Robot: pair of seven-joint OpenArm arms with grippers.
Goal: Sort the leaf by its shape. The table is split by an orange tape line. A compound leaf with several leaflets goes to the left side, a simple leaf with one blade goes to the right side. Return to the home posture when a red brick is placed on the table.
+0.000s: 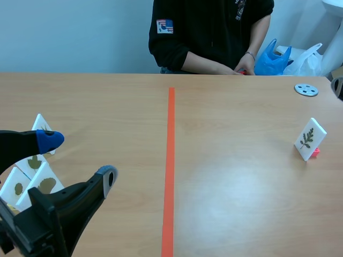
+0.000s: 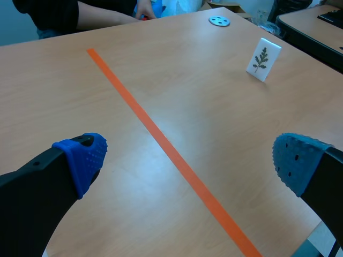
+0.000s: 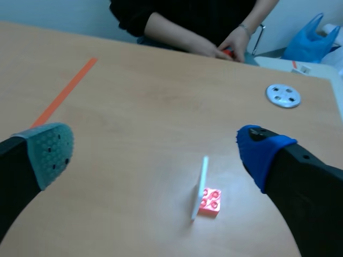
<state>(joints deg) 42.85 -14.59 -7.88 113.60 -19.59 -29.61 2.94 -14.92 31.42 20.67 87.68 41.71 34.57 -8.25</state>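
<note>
Spread wide and empty, the left hand (image 1: 79, 158) hangs beside three leaf cards (image 1: 37, 182), while across the tape line (image 1: 170, 160) the compound-looking leaf card (image 3: 199, 186) stands edge-on just ahead of the equally spread right hand (image 3: 155, 150), which should probably close squarely on its faces, above the pink base (image 3: 210, 202).

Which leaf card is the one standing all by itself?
From the orange tape line down the table, look to the right side. Nearer the robot than the grey disc stands a white card held up by a small pink brick. It shows a dark feathery sprig and stands alone, unlike the cards bunched on the left.
</note>
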